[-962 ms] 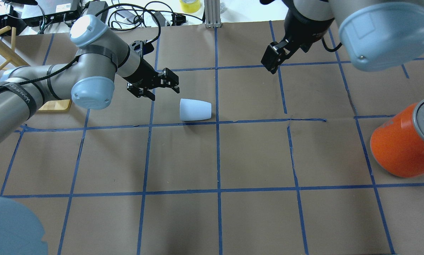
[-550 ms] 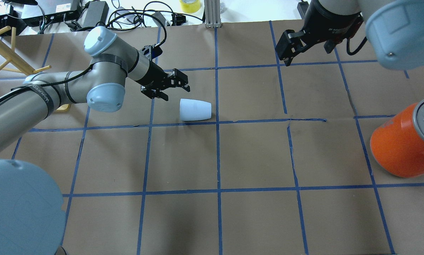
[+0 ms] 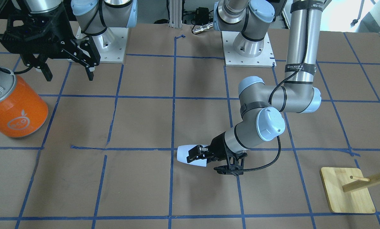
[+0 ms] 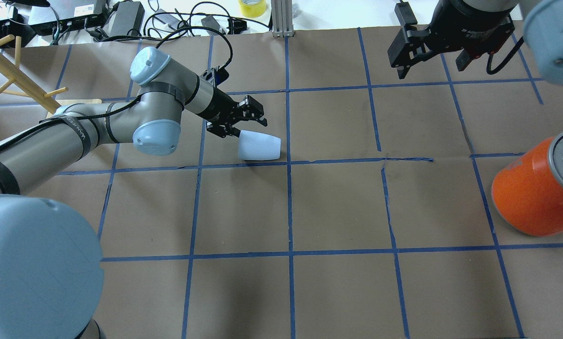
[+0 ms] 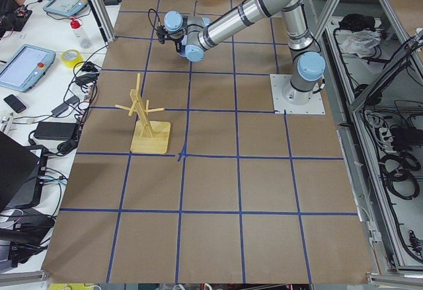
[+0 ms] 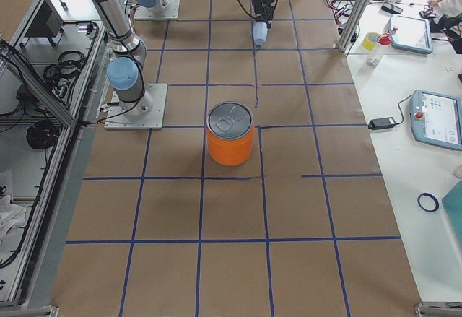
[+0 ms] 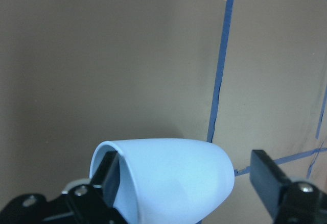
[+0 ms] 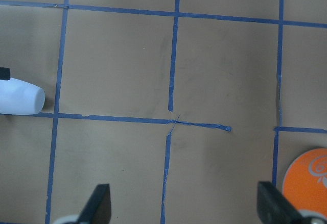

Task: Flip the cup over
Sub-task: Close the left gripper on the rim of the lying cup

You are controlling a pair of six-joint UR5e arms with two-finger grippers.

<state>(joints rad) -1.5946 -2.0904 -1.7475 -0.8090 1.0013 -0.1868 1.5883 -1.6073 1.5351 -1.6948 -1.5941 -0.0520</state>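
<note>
The cup (image 4: 260,146) lies on its side on the bench (image 4: 338,212), left of the frame's middle. The left gripper (image 4: 247,128) is wide open, one finger inside the cup's mouth.

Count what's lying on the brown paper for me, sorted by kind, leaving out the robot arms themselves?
cup: 1
orange can: 1
wooden stand: 1
Total: 3

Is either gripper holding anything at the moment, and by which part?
Nothing is held: the left gripper is open, one finger inside the cup; the right gripper is empty.
</note>
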